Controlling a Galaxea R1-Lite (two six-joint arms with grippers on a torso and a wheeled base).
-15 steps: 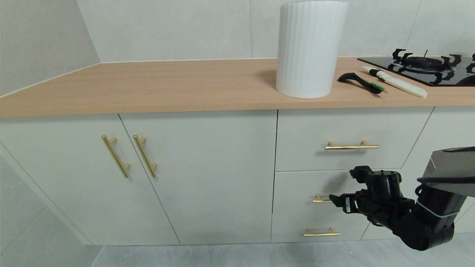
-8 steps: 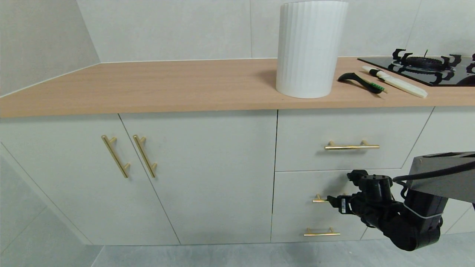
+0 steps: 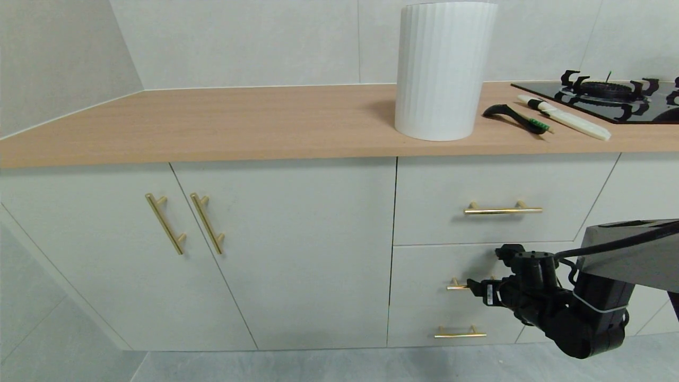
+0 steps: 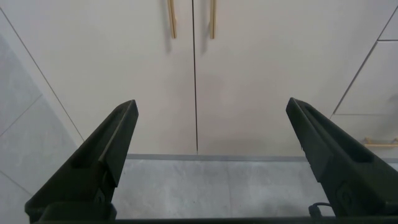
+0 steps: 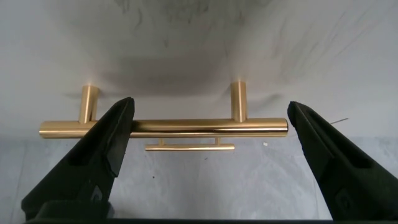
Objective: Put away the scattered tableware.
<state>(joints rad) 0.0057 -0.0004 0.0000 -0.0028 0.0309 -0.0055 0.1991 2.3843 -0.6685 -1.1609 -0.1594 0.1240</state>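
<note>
While R gripper (image 5: 209,115) sat spread wide w/ mid drawer handle (image 5: 180,129) between its fingers, L gripper (image 4: 211,112) hung likewise spread before cabinet doors (image 4: 261,74).

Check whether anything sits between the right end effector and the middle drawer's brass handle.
Nothing visible does. The right end effector is open and faces the middle drawer handle squarely, with only the bare drawer front behind the bar.
</note>
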